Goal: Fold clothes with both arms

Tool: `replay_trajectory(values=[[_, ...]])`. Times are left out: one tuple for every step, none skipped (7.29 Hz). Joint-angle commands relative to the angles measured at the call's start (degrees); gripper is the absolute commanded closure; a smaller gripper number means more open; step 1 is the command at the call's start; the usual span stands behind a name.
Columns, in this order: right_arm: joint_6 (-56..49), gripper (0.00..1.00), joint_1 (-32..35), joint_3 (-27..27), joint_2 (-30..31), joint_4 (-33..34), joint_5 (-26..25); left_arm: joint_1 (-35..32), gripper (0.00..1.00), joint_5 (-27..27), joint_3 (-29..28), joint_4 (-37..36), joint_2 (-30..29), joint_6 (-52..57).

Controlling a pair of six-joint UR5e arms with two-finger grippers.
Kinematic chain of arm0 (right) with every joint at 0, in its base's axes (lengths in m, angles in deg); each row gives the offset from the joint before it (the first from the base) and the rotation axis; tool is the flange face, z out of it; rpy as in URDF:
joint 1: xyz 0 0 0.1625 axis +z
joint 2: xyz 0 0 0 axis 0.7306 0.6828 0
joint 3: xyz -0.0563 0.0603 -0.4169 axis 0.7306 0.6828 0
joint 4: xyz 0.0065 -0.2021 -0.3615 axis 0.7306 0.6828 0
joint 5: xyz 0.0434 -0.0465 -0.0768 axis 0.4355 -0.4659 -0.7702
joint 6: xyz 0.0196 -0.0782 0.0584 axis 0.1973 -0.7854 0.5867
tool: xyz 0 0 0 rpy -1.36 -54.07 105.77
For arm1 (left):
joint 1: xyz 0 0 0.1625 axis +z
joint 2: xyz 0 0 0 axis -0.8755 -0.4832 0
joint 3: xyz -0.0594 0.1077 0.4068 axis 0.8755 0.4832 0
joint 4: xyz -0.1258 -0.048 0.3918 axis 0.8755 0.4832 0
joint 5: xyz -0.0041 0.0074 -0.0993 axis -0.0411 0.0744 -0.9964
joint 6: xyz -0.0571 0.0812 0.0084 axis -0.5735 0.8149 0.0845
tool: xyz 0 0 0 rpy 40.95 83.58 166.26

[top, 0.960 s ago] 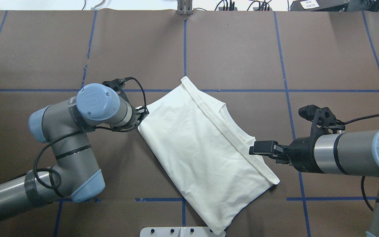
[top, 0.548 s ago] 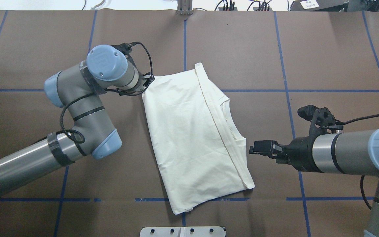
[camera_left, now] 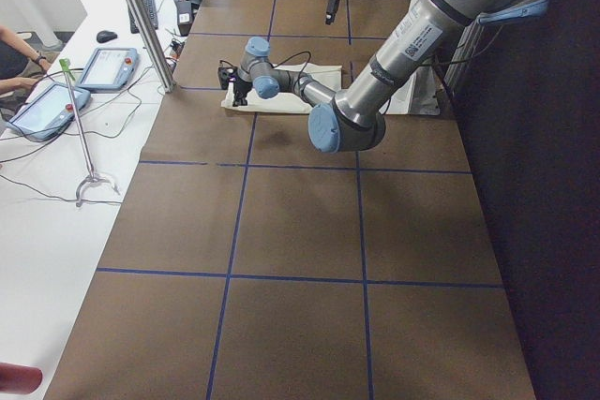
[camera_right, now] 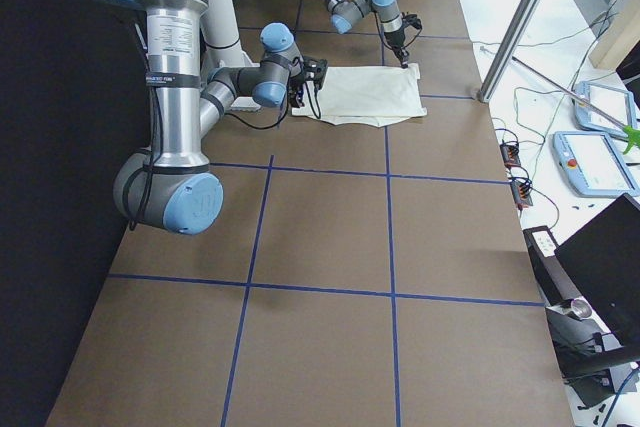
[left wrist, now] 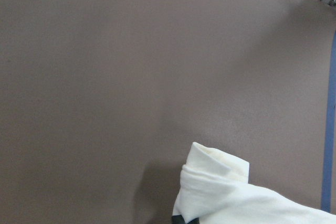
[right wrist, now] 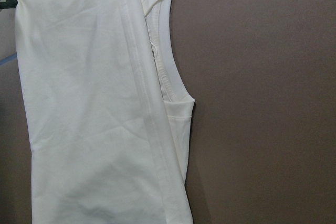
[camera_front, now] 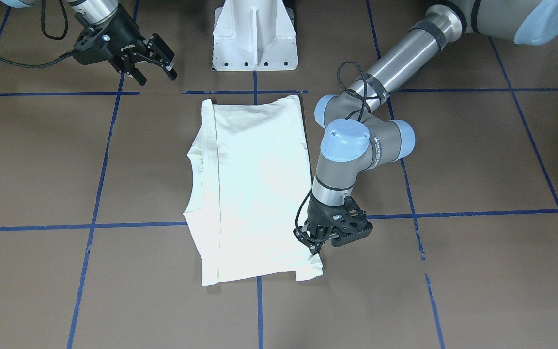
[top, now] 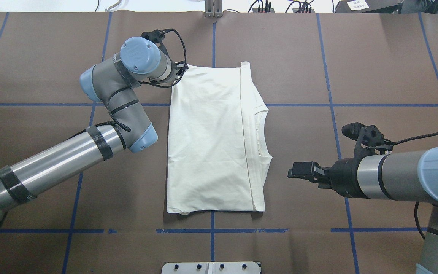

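T-shirt [top: 211, 140]: cream, folded into a long rectangle, plain side up, flat in the middle of the table [top: 375, 57].
Collar [top: 262, 131]: on the edge facing the right arm.
Left gripper [camera_front: 316, 246]: down at the shirt's far left corner, fingers pinched on the cloth, as far as I can make out from the wrist view.
Right gripper [top: 295, 171]: fingers apart, holding nothing, near the collar edge, not touching.
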State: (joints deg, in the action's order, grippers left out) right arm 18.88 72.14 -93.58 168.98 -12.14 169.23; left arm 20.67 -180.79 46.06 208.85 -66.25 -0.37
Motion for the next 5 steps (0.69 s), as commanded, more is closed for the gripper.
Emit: replay_trajectory(values=[[-0.1,0.0,-0.1,0.4,-0.1,0.0,0.0,-0.2,1.0,0.3,-1.2,1.2,-0.2,1.8],[-0.4,0.0,-0.1,0.4,-0.1,0.0,0.0,-0.3,0.54,0.3,-1.1,1.4,-0.2,1.8],[-0.6,0.0,-0.2,0.5,-0.9,0.6,-0.2,-0.5,0.01,0.3,-0.8,1.2,-0.2,4.3],[-0.6,0.0,0.2,1.7,-1.3,0.8,-0.2,-1.4,0.0,-0.1,-0.4,0.6,-0.2,4.9],[-0.7,0.0,0.6,4.3,-3.1,0.9,-0.2,-3.1,0.0,-2.5,1.1,-1.2,0.2,6.5]])
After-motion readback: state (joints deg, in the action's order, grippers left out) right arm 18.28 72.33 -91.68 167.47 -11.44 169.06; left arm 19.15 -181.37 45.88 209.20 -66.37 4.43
